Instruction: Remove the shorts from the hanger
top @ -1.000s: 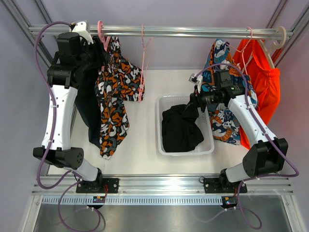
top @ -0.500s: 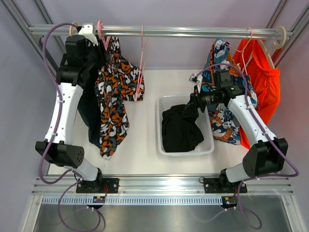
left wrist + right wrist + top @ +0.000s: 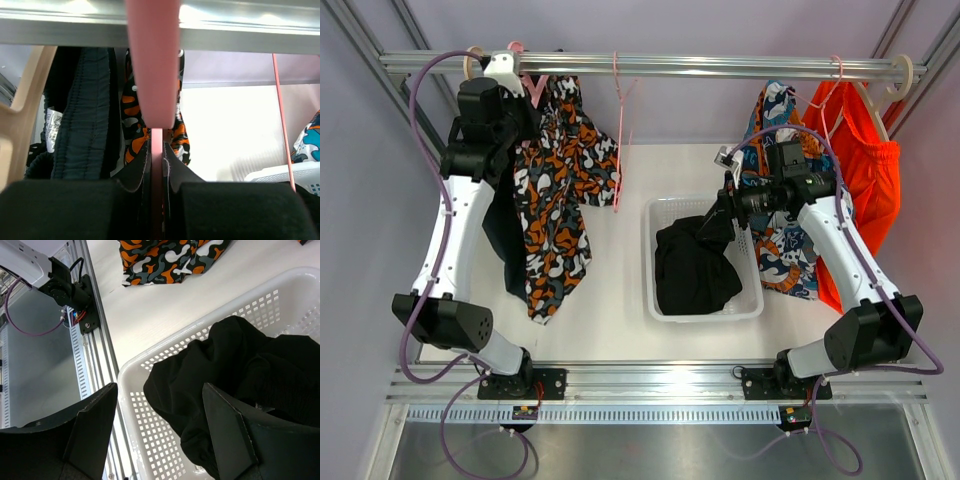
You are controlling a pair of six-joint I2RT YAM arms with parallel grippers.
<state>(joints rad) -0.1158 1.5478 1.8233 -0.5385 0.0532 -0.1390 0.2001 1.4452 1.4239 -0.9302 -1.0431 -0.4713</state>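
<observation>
Above the tabletop (image 3: 620, 290), from the top camera, one pair looks finished: the black shorts (image 3: 692, 268) lie in the white basket (image 3: 658, 312). The camouflage shorts (image 3: 555, 200) and the navy shorts (image 3: 505, 250) hang from the rail (image 3: 720, 66) at the left, and two more pairs at the right, so I judge that four pairs are left to take off. The left gripper (image 3: 523, 95) is up at the rail by the pink hanger (image 3: 535, 88). The right gripper (image 3: 715, 225) hovers over the basket.

At the left wrist, the jaws are closed on the pink hanger (image 3: 152, 75), its thin strip pinched between them. The camouflage shorts (image 3: 132, 137) hang just behind. The navy shorts (image 3: 87, 125) are to the left, beside a wooden hanger (image 3: 20, 115).

At the right wrist, the jaws stand wide apart and hold nothing. The black shorts (image 3: 250, 375) lie directly below in the basket (image 3: 150, 372).
</observation>
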